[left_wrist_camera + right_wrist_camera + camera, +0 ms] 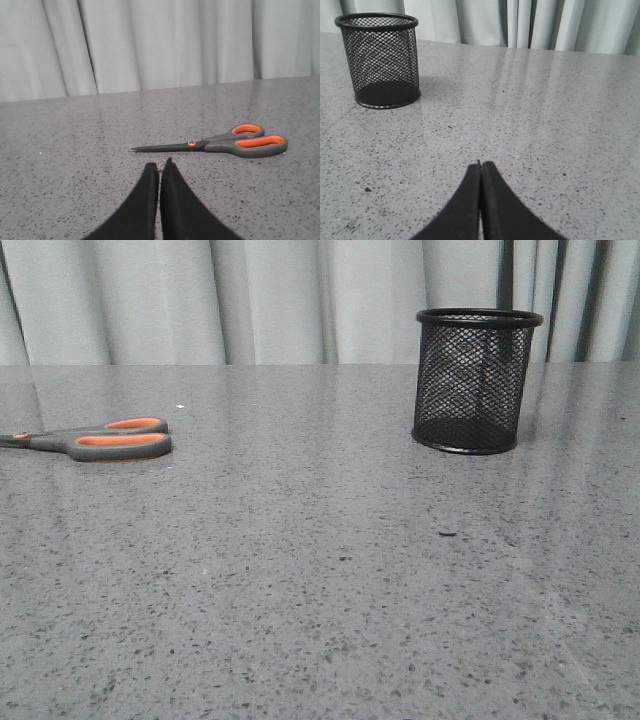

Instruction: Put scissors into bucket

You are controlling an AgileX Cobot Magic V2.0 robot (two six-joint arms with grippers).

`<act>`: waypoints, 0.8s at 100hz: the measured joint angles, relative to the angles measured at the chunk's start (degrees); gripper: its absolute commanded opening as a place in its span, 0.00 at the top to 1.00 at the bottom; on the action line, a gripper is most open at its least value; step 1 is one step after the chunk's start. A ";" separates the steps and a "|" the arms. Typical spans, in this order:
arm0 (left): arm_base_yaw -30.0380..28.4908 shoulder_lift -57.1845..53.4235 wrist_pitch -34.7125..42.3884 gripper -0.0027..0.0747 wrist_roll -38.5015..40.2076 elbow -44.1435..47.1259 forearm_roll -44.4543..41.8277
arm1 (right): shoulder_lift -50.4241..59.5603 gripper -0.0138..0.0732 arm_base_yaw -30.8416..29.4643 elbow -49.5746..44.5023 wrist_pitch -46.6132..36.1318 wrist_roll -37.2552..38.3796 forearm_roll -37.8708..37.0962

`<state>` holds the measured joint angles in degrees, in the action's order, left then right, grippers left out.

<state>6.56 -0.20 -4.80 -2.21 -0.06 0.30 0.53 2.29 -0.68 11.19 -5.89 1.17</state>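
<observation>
The scissors lie flat on the grey speckled table at the far left, blades closed and running off the left edge of the front view. In the left wrist view the scissors lie just beyond my left gripper, which is shut and empty, its tips short of the blade point. The bucket stands upright at the back right, a black wire-mesh cup. In the right wrist view the bucket stands well apart from my right gripper, which is shut and empty. Neither gripper shows in the front view.
The grey speckled table runs back to pale curtains along its far edge. Nothing else stands on it.
</observation>
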 measured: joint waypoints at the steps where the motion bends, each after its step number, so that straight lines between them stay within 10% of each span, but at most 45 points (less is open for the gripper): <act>1: 0.00 0.00 0.00 0.99 0.00 0.00 0.00 | 0.00 0.92 0.00 0.00 0.00 0.00 0.00; 80: 0.00 0.00 0.00 0.99 0.00 0.00 0.00 | 0.00 0.92 0.00 0.00 -1.08 0.00 0.00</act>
<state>6.56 -0.20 -4.80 -2.21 -0.06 0.30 0.53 2.29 -0.68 10.11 -5.89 1.17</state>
